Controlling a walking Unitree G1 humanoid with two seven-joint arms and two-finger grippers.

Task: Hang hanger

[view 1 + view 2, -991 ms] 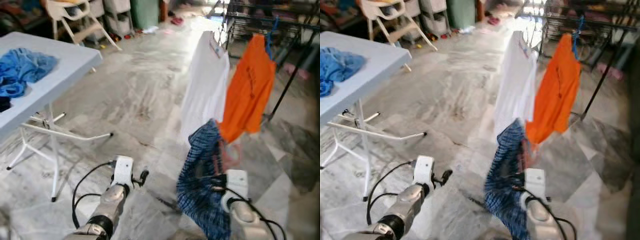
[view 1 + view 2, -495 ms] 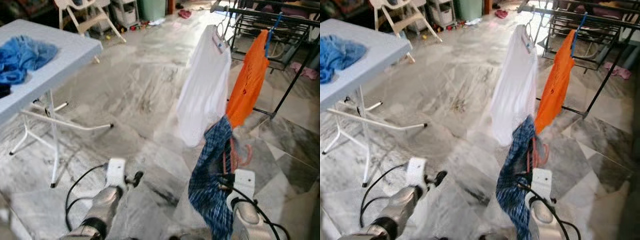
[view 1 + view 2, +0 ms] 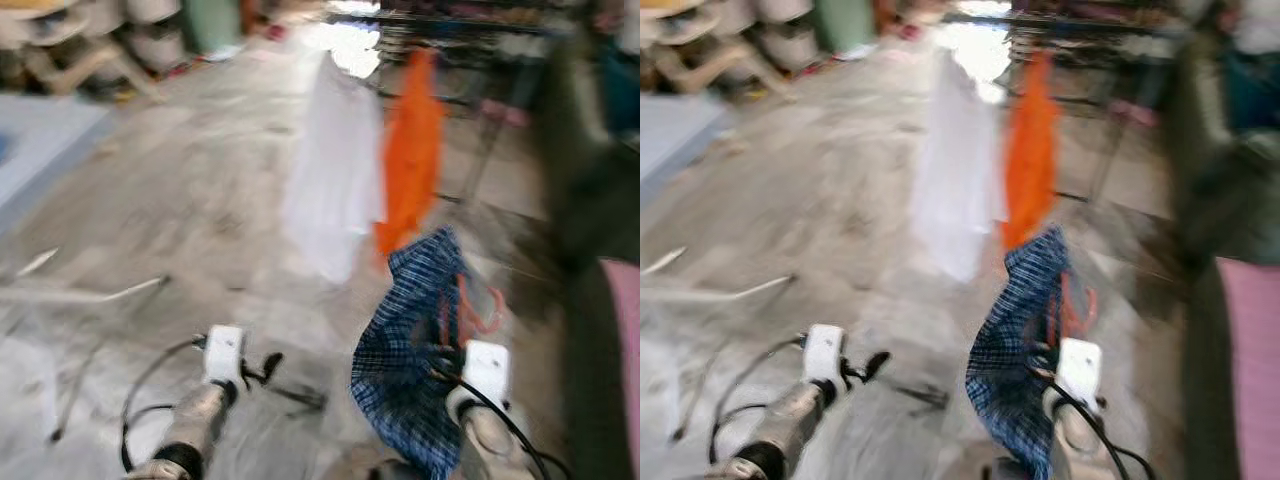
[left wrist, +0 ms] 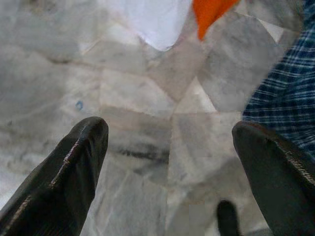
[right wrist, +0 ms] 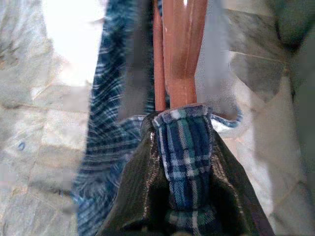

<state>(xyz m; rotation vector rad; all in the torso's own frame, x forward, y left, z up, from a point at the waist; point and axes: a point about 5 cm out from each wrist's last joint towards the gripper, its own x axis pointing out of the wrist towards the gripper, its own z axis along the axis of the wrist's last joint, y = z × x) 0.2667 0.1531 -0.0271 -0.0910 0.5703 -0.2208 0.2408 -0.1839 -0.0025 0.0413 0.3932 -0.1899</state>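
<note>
Jaws of the right gripper point(image 5: 184, 162) are clamped on the blue plaid shirt point(image 3: 410, 350) and its orange hanger point(image 5: 179, 54), which rises straight out beyond the fingertips. The left gripper point(image 4: 170, 147) stands spread wide, gripping nothing (marble floor point(image 4: 133, 98) between its fingers). Ahead hang a white shirt point(image 3: 335, 165) and an orange shirt point(image 3: 412, 150), blurred.

Two robot arms reached forward, one empty and one holding on tight.

The left gripper point(image 3: 262, 367) was held low out in front, its two black fingers point(image 4: 69, 172) spread wide apart with nothing between them. The right gripper point(image 5: 184, 162) was held up a bit higher, its black fingers pressed together on the blue checked shirt point(image 3: 405, 370) and the orange hanger point(image 5: 179, 54).
</note>
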